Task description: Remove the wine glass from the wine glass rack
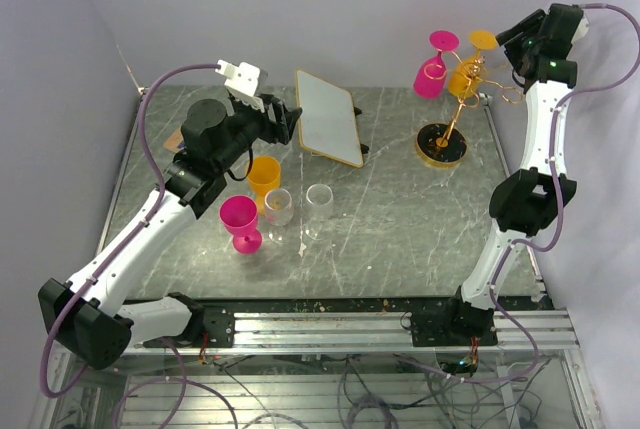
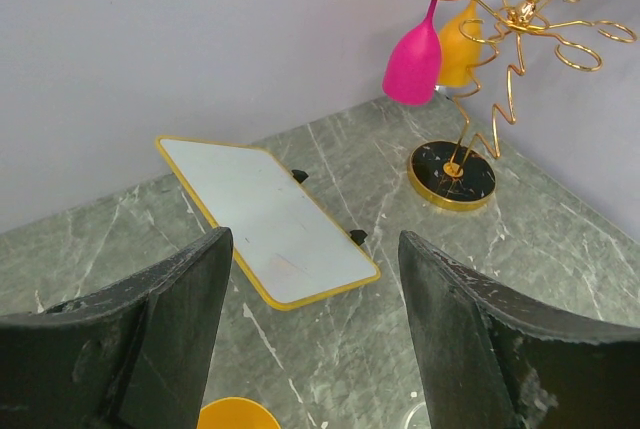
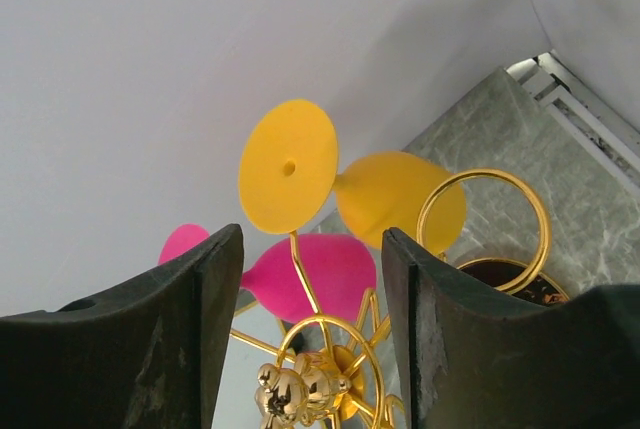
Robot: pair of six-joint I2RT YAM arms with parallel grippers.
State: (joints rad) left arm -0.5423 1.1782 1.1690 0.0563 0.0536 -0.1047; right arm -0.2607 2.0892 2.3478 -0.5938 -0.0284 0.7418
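The wine glass rack point(image 1: 456, 109), a gold wire stand on a round dark base point(image 1: 441, 143), stands at the far right of the table. A pink wine glass point(image 1: 431, 77) and a yellow wine glass point(image 1: 466, 74) hang upside down from its ring arms. My right gripper point(image 1: 505, 46) is open and empty, just right of the rack's top. In the right wrist view its gripper point(image 3: 312, 299) frames the rack's top point(image 3: 320, 379), with the yellow glass point(image 3: 395, 209) and pink glass point(image 3: 315, 274) beyond. My left gripper point(image 1: 290, 121) is open and empty just left of the white board; its wrist view shows the rack point(image 2: 510, 69).
A white board with a yellow rim point(image 1: 328, 116) lies at the back middle. A pink wine glass point(image 1: 241, 221), an orange cup point(image 1: 264, 173) and two clear glasses point(image 1: 278, 206) point(image 1: 319, 203) stand at left centre. Walls close in on the left, back and right.
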